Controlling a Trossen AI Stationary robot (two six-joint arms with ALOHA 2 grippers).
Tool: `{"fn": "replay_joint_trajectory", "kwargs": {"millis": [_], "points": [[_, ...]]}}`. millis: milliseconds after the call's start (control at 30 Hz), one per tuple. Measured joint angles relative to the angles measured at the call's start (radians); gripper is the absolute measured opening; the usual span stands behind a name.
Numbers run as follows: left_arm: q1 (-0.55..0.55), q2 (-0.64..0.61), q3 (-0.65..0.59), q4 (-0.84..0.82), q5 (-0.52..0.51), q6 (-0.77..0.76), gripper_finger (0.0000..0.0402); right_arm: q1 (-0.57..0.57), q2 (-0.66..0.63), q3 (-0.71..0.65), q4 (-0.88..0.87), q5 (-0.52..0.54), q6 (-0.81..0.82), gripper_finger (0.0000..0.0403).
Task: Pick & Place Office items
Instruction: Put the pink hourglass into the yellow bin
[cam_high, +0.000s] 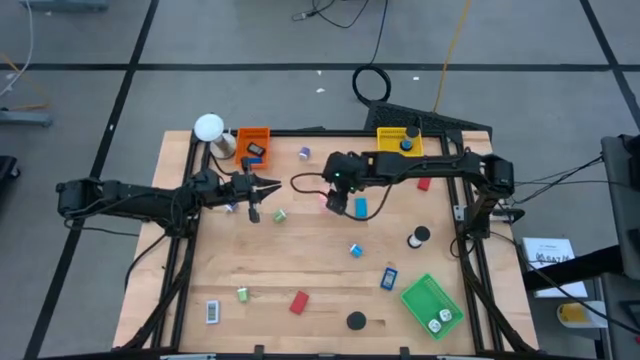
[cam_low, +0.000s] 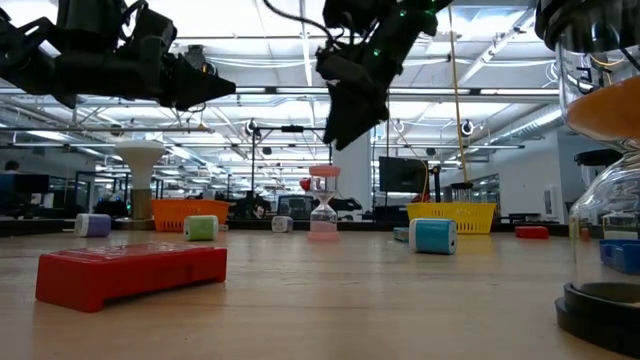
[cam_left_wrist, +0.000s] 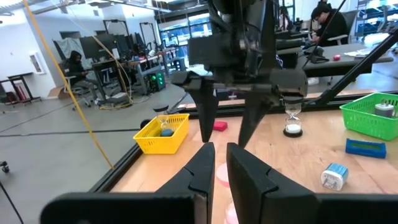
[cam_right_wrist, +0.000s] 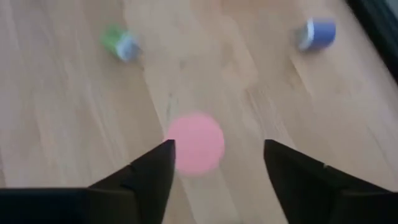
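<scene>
My right gripper (cam_high: 334, 200) is open and points down above a pink round-topped piece (cam_right_wrist: 194, 142). The piece stands on the table (cam_high: 326, 197), and the fingers hang on either side of it, well above it in the low view (cam_low: 340, 135). My left gripper (cam_left_wrist: 221, 168) is shut and held level above the table (cam_high: 272, 185), pointing toward the right gripper. A green roll (cam_high: 281, 215) and a blue roll (cam_high: 360, 207) lie close by. Other small pieces are scattered over the board: a purple roll (cam_high: 304, 152), a red rectangle (cam_high: 299, 302) and a black disc (cam_high: 356, 321).
An orange tray (cam_high: 252, 145) and a yellow tray (cam_high: 400, 142) sit at the far edge. A green tray (cam_high: 432, 305) sits at the near right. A white ball-topped object (cam_high: 209, 128) stands at the far left corner. A small hourglass (cam_high: 418, 238) stands on the right.
</scene>
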Motion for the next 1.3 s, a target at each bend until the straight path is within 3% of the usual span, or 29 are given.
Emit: {"fn": "replay_joint_trajectory", "kwargs": {"millis": [233, 500, 933, 1300], "points": [[0.000, 0.000, 0.000, 0.000, 0.000, 0.000, 0.0047, 0.016, 0.037, -0.004, 0.015, -0.024, -0.029, 0.0304], [0.000, 0.000, 0.000, 0.001, 0.000, 0.000, 0.0047, 0.019, 0.058, -0.045, 0.144, -0.017, -0.052, 0.0318], [0.000, 0.000, 0.000, 0.000, 0.000, 0.000, 0.0047, 0.019, 0.058, -0.193, 0.366, 0.014, -0.079, 0.0312], [0.000, 0.000, 0.000, 0.000, 0.000, 0.000, 0.0047, 0.017, 0.057, -0.257, 0.483, 0.006, -0.082, 0.0244]]}}
